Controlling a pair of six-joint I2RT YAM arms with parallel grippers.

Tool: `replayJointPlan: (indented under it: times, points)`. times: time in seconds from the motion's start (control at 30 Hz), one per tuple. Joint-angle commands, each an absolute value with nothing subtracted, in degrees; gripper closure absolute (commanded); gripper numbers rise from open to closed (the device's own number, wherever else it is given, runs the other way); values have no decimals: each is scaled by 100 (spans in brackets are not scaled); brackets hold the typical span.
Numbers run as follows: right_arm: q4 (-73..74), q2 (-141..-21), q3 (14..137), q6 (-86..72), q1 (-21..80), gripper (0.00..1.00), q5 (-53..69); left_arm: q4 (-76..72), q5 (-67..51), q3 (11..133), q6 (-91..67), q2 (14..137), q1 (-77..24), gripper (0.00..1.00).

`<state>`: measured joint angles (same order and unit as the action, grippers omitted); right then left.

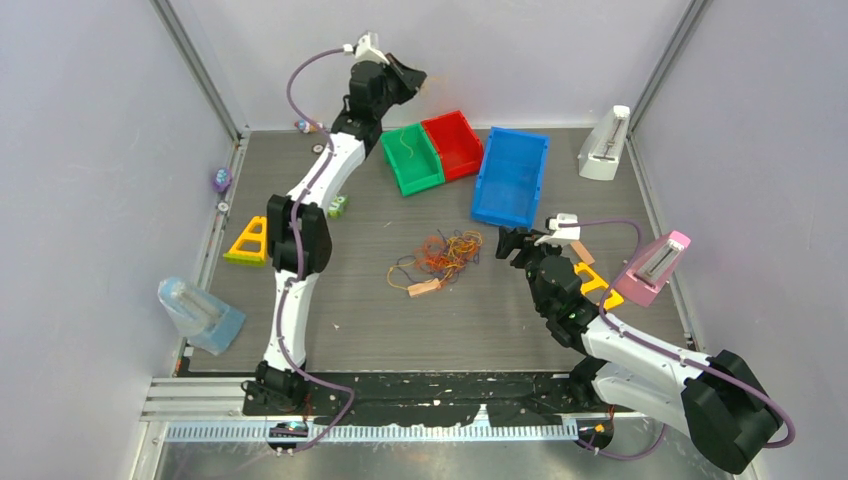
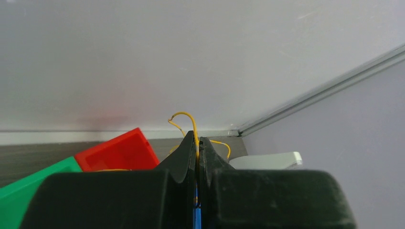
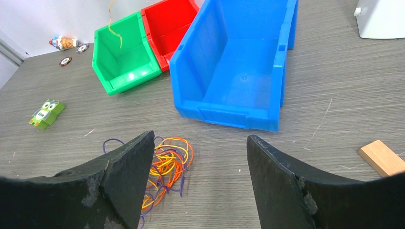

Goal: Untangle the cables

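Observation:
A tangle of yellow, orange-red and purple cables point(image 1: 445, 255) lies on the dark table in the middle. In the right wrist view the tangle point(image 3: 167, 164) sits just ahead of my left finger. My right gripper point(image 1: 515, 243) point(image 3: 200, 136) hangs open to the right of the tangle, touching nothing. My left gripper point(image 1: 405, 75) point(image 2: 198, 138) is raised high near the back wall, above the green bin. It is shut on one yellow cable point(image 2: 186, 117), whose free end point(image 3: 112, 24) dangles over the green bin.
Green bin point(image 1: 412, 160), red bin point(image 1: 455, 143) and blue bin point(image 1: 511, 175) stand at the back. A tan block point(image 1: 424, 289) lies by the tangle. A second block point(image 3: 382, 157), a pink stand point(image 1: 655, 265) and a white stand point(image 1: 605, 145) are on the right; a yellow triangle point(image 1: 250, 240) and an owl toy point(image 1: 338, 207) are on the left.

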<state>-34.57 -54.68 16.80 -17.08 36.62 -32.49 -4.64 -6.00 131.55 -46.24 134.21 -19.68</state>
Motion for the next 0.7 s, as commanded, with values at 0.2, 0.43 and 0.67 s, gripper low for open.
replayJointPlan:
  times: [0.2, 0.43, 0.67]
  points:
    - [-3650, -5414, 1750, -1728, 3615, 25, -3294, -1194, -716, 11404, -4374, 12771, -1825, 100]
    - [-3651, -5395, 1740, -1741, 3604, 25, -3276, -906, -517, 10343, -4105, 12235, -1626, 100]
    - [-3650, -5412, 1750, -1747, 3595, 25, -3265, -263, -134, 9970, -3894, 12064, -1479, 100]
